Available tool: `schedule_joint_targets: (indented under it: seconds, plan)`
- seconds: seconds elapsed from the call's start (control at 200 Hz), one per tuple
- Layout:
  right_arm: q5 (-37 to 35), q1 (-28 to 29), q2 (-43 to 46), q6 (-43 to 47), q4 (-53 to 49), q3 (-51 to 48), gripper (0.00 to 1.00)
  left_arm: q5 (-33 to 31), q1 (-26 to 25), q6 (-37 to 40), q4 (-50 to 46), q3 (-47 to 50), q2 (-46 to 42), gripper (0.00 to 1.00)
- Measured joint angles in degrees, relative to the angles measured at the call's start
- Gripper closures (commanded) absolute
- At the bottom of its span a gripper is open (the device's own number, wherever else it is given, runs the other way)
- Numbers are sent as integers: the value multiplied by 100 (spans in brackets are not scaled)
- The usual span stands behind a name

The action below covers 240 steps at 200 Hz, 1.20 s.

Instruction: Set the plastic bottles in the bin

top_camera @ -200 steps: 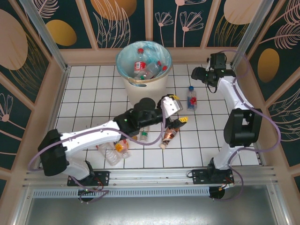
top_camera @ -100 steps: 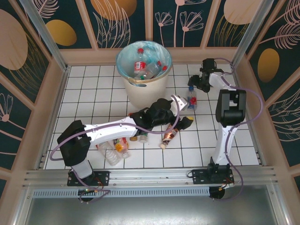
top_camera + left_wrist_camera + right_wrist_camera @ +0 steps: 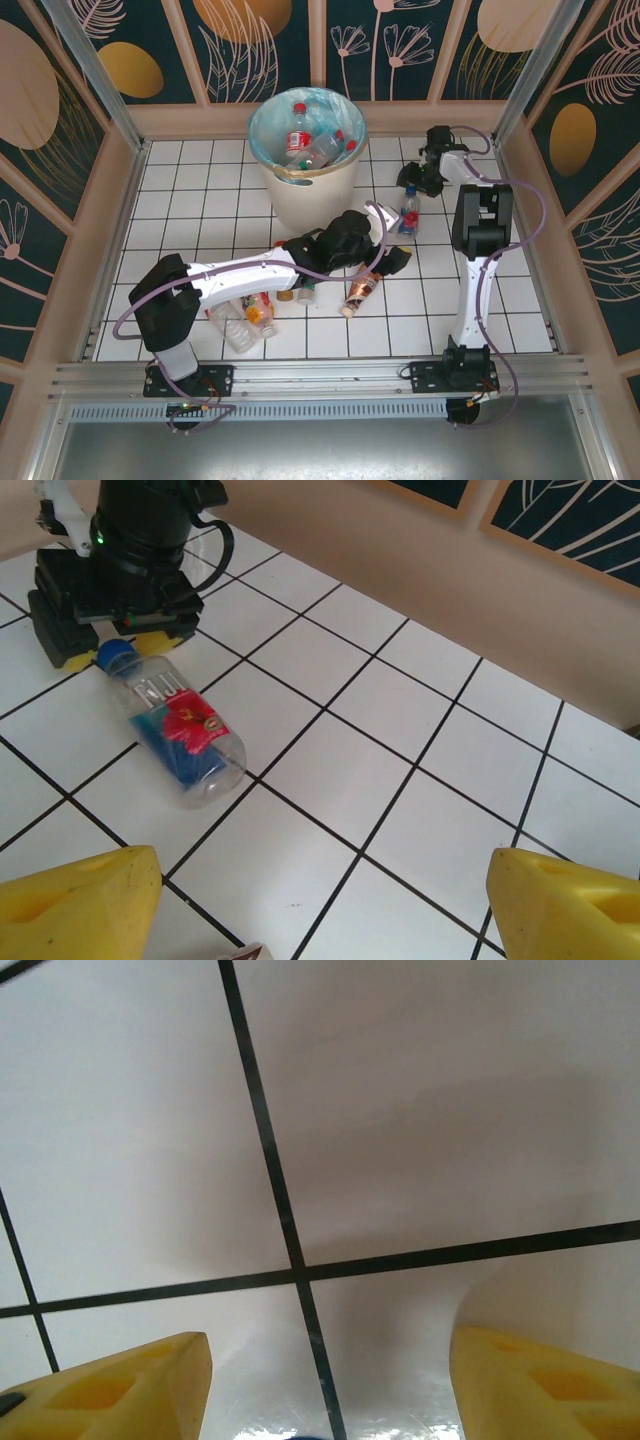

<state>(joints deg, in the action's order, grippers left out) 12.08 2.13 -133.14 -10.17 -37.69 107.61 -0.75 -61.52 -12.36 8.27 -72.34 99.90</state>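
The right end effector [image 3: 118, 648], fingers spread, straddles the blue cap of a red-labelled bottle [image 3: 185, 735] lying at upper right on the tiled worktop [image 3: 400, 780], apparently ready to pinch it. The left end effector [image 3: 320, 900] hangs spread and empty. The bin [image 3: 310, 195] stands upper centre.

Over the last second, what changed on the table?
The right gripper came down from above the back corner to the blue-capped bottle, jaws open astride its cap. The left arm reached further right, left gripper open and empty. That bottle, the other bottles and the bin stayed put.
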Motion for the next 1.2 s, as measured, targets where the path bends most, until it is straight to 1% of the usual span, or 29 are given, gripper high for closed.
schedule_joint_targets:
  seconds: [0.18, 0.325, 0.475, 0.525, 0.756, 0.806, 0.931, 0.986, 1.066, 1.201]
  plan:
    - [92, -4, 74, 90, 42, -140, 41, -166, 0, -109, 0, 57, -92, 15]
    - [164, 11, 289, 87, 79, -479, 44, -245, 0, -184, 7, 188, -258, 15]
    - [177, 31, 470, 87, 55, -723, 50, -297, 0, -214, 4, 245, -310, 15]
    - [177, 33, 501, 79, 55, -756, 56, -306, 0, -214, 4, 262, -321, 14]
    - [170, 33, 590, 79, 66, -813, 64, -450, 0, -214, 7, 391, -511, 14]
    - [168, 33, 638, 85, 94, -872, 68, -472, 0, -216, 7, 420, -560, 14]
    - [168, 33, 813, 87, 118, -1012, 71, -542, 0, -240, 13, 501, -649, 13]
    - [168, 33, 866, 87, 140, -1029, 76, -584, 0, -258, 26, 557, -691, 13]
    - [168, 33, 946, 90, 173, -1093, 78, -627, 0, -299, 42, 599, -721, 13]
    - [170, 33, 1088, 90, 304, -1314, 84, -752, 0, -302, 35, 608, -776, 12]
